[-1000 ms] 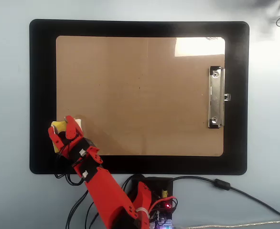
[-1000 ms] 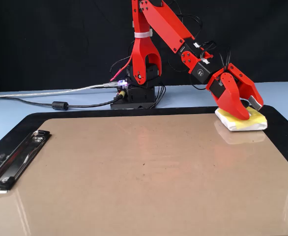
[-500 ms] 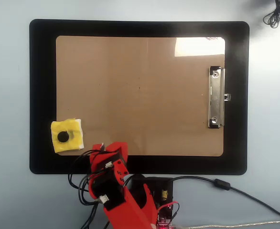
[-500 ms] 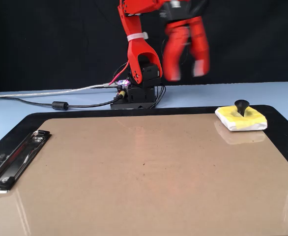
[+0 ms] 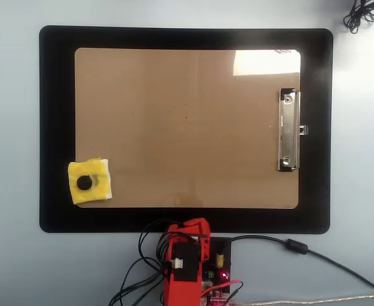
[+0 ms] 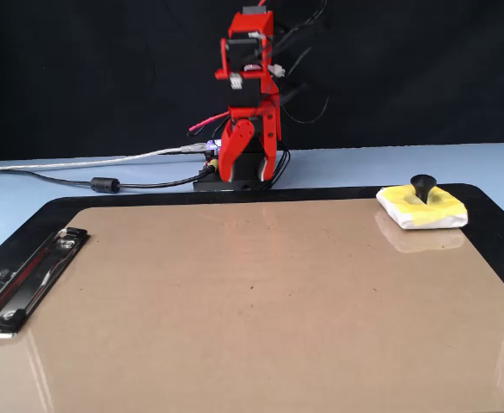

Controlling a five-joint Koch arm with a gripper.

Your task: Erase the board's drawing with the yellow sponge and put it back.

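Observation:
The brown board (image 5: 193,159) (image 6: 235,335) lies on a black mat, with its silver clip (image 5: 288,131) at the right in the overhead view. No drawing shows on it, only a tiny dark speck (image 5: 186,117) near the middle. The yellow sponge (image 5: 90,182) (image 6: 422,211) with its black knob rests at the board's near-left corner in the overhead view, only its left edge over the mat, with nothing touching it. My red gripper (image 5: 188,228) (image 6: 254,163) hangs folded over the arm's base, far from the sponge, its jaws a little apart and empty.
The black mat (image 5: 56,127) (image 6: 493,215) frames the board on a pale blue table. The arm's base (image 6: 239,172), with wires and a grey cable (image 6: 97,183), sits just beyond the mat's edge. A cable coil (image 5: 362,9) lies at the top right.
The gripper let go of the sponge, lifted off it and swung back. The arm is now folded over its base. The sponge stayed in place.

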